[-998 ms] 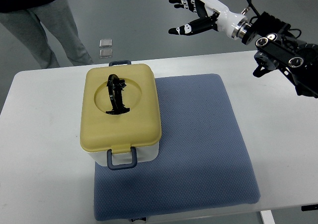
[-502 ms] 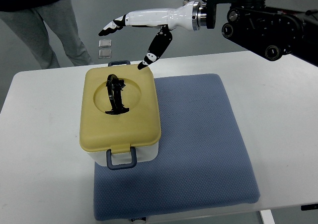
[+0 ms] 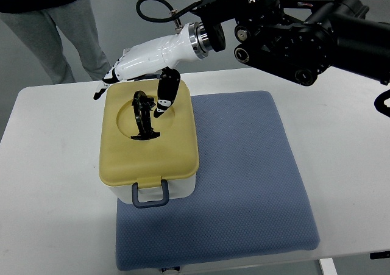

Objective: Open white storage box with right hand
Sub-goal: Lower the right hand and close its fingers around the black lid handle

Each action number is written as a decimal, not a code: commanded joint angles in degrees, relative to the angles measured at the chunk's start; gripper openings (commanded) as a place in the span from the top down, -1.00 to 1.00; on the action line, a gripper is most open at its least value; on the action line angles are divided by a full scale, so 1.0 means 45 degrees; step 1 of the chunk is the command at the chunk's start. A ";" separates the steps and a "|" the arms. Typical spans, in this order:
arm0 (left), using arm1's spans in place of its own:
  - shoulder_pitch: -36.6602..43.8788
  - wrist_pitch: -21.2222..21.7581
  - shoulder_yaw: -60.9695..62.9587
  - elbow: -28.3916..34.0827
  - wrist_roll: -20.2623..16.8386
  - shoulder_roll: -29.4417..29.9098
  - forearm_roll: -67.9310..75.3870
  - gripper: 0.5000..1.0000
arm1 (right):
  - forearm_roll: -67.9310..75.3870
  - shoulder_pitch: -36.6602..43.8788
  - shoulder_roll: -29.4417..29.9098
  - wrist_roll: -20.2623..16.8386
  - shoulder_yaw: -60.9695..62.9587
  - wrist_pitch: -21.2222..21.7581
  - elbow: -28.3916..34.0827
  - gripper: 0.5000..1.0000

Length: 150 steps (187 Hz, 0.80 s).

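A white storage box (image 3: 159, 192) with a yellow lid (image 3: 148, 150) sits on the left part of a blue mat (image 3: 244, 177). A black handle (image 3: 142, 115) lies in the lid's round recess, and a blue-grey latch (image 3: 150, 194) hangs at the near side. My right hand (image 3: 131, 83), white with black fingertips, reaches in from the right and hovers over the lid's far edge. Its fingers are spread and its thumb (image 3: 164, 95) points down beside the handle. It holds nothing. The far latch is partly hidden behind the hand.
The box and mat rest on a white table (image 3: 49, 183). A person in grey trousers (image 3: 67, 31) stands beyond the table's far left corner. My black right arm (image 3: 298, 25) spans the upper right.
My right hand has swung left and down from the upper right, over the far table edge, to just above the lid's far side. The box has not moved.
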 commanded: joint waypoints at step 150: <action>0.0000 0.0001 0.0000 0.0000 0.0003 0.0000 0.0002 -1.00 | -0.0644 0.0267 0.0214 -0.0001 -0.0178 -0.0425 0.0006 0.22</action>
